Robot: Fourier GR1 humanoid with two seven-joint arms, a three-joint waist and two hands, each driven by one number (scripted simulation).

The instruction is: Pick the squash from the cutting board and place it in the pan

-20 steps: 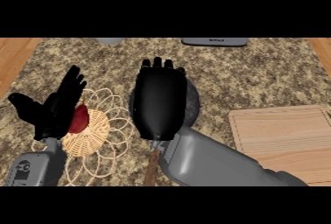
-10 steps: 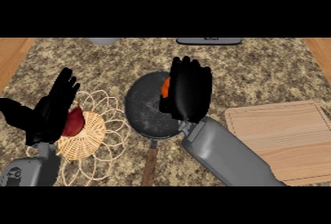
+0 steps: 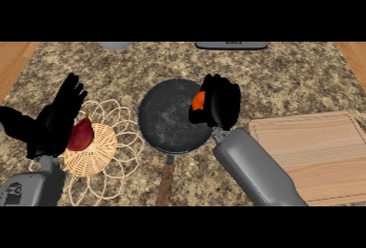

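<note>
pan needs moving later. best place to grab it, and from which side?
The wooden handle of the pan. It sticks out from the round body toward the view's lower edge, free of the woven mat, so likely come from above at the near side and curl the hand round it.

one pan [image 3: 172, 121] (dark), one squash [image 3: 199, 100], one cutting board [image 3: 322, 155]

Orange squash [image 3: 198, 100] — speckled black pan [image 3: 172, 121]
</note>
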